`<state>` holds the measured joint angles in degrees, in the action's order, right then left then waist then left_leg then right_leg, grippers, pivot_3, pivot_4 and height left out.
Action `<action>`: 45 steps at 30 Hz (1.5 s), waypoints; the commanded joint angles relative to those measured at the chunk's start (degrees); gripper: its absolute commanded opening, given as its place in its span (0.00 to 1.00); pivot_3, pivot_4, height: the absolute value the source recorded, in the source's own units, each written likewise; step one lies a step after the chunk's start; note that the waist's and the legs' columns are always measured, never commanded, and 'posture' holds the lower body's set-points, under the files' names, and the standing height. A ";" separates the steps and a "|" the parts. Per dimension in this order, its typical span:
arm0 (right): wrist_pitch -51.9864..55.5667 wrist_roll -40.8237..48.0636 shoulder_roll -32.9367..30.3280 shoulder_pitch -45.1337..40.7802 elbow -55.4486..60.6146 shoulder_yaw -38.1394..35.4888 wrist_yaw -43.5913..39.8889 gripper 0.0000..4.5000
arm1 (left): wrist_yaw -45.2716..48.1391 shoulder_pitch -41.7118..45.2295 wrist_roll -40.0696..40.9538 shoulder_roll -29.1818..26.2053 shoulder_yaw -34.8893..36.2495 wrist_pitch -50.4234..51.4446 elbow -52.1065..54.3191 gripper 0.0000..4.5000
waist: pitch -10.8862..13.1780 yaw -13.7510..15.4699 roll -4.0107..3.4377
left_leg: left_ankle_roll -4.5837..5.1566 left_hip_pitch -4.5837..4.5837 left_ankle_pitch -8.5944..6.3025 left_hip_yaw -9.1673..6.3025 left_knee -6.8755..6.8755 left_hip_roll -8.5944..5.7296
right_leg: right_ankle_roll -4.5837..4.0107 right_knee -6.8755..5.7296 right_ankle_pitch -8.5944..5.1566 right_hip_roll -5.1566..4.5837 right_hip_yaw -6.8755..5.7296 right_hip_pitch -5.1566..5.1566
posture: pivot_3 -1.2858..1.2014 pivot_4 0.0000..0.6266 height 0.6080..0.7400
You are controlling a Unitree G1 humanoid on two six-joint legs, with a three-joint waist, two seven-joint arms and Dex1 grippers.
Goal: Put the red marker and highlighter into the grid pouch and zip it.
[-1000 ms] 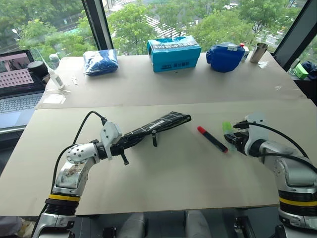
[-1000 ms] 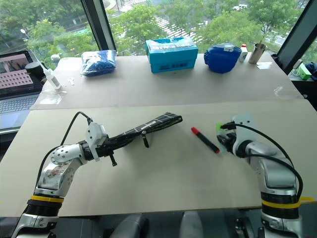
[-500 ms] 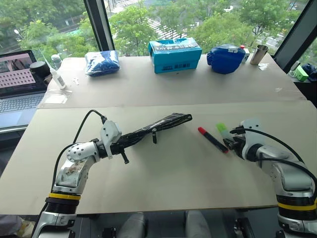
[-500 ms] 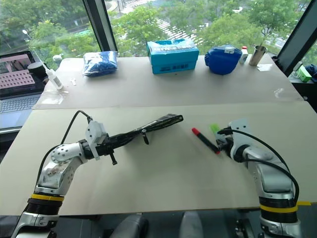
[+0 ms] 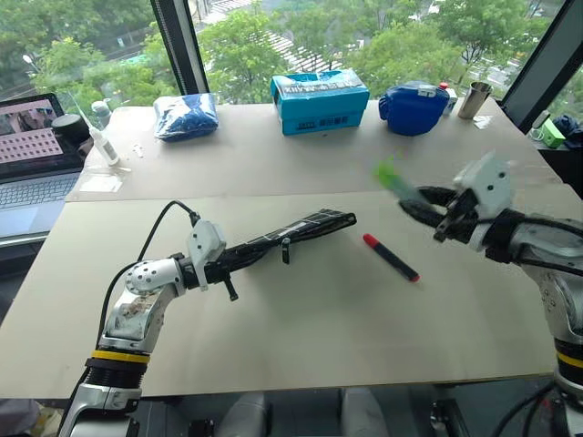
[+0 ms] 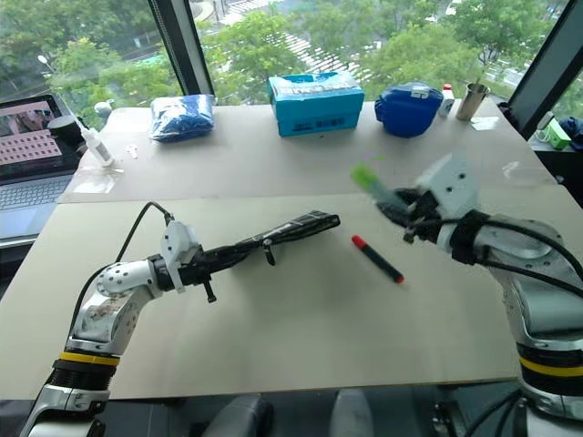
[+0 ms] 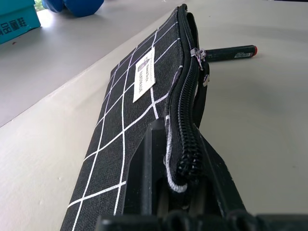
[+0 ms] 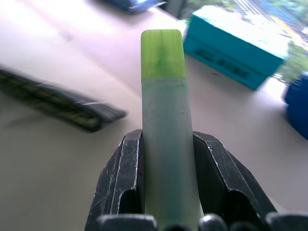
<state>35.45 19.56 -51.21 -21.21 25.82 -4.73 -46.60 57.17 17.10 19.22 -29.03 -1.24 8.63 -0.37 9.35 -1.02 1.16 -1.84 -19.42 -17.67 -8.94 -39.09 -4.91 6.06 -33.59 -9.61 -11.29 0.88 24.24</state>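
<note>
- The right gripper, at the right of the head view and raised above the table, was clamped on the highlighter, whose bright green cap pointed toward the upper left.
- The left gripper, at the left centre of the frame, was closed on one end of the grid pouch; the pouch stretched toward the centre of the frame, zipper edge up, with its pull hanging down.
- The red marker lay flat on the table right of centre, between the pouch's free end and the right gripper, touching neither.
</note>
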 commanded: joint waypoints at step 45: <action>-16.86 -31.00 4.09 -14.55 -7.64 29.22 -9.24 0.23 | -0.03 -0.97 -0.71 -0.57 -1.61 -0.88 3.04 0.00 | 0.01 -0.14 0.01 | -0.04 -0.08 0.02 0.00 0.05 0.01 | 0.00 0.02 0.00 0.00 -0.01 0.15 | 0.52 0.24 1.00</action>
<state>22.97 -8.26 -48.23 -33.90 17.48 21.14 -55.13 56.66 15.28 18.08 -29.33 -2.95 8.63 1.40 9.35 -1.16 1.17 -1.88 -19.48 -17.65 -8.95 -39.01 -4.90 6.06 -33.57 -9.61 -11.29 0.87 24.39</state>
